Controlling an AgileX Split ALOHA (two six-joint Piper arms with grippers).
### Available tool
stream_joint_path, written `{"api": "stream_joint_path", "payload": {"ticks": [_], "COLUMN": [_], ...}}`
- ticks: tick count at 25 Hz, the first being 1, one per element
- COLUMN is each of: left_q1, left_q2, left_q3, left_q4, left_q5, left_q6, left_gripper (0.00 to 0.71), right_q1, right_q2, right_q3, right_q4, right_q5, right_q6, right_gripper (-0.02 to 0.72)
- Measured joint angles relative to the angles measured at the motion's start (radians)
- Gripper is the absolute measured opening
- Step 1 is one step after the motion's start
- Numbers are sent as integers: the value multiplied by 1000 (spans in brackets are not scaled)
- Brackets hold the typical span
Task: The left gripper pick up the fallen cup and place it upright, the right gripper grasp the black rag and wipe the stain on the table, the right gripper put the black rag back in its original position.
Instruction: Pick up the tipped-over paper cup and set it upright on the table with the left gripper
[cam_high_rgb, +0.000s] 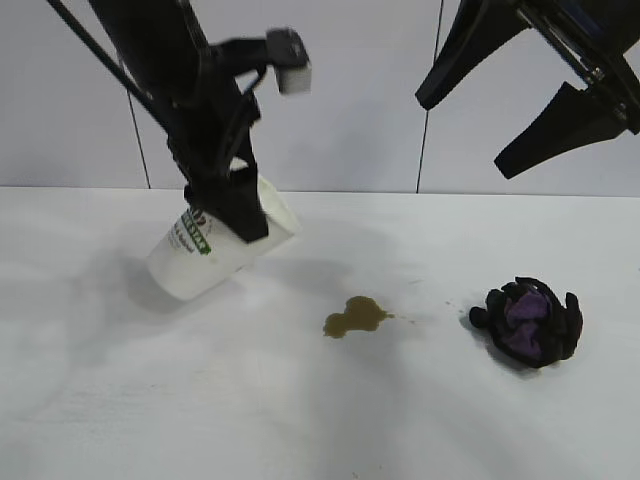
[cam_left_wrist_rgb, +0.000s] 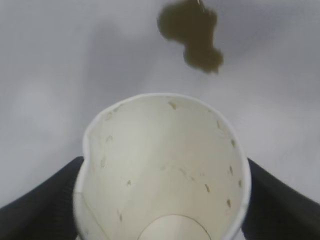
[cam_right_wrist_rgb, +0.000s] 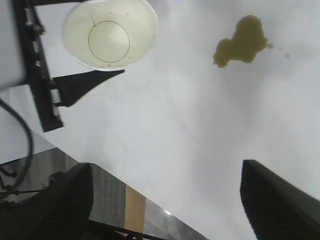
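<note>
The white paper cup with green lettering is tilted, its base low at the left and its mouth raised toward the stain. My left gripper is shut on the cup near its rim. In the left wrist view a black finger presses each side of the cup, whose inside shows brown specks. The olive-brown stain lies on the white table, right of the cup. Farther right sits the black rag with purple folds. My right gripper hangs open, high above the rag, holding nothing.
In the right wrist view the cup and the stain show from above, with the table's edge near the open right gripper. A grey panelled wall stands behind the table.
</note>
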Motion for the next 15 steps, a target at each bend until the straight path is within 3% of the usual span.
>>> {"api": "stream_joint_path", "payload": {"ticks": [4,7,10,15], "left_q1": [164,278,376,498], "left_q2": [-36,-38,-38,-38], "left_q3": [0,2,17,114], "left_q4": [-410,-618,-731,-793], "left_q5": [117,254,333,340], "left_q6": [242,380,469,623], "left_gripper": [544,546,545,545], "right_q1": [0,0,0,0], "right_q2": [0,0,0,0], "right_q3": [0,0,0,0], "right_q4": [0,0,0,0], "right_q5": [0,0,0,0], "right_q6": [0,0,0,0], "right_gripper": [557,557,557,557]}}
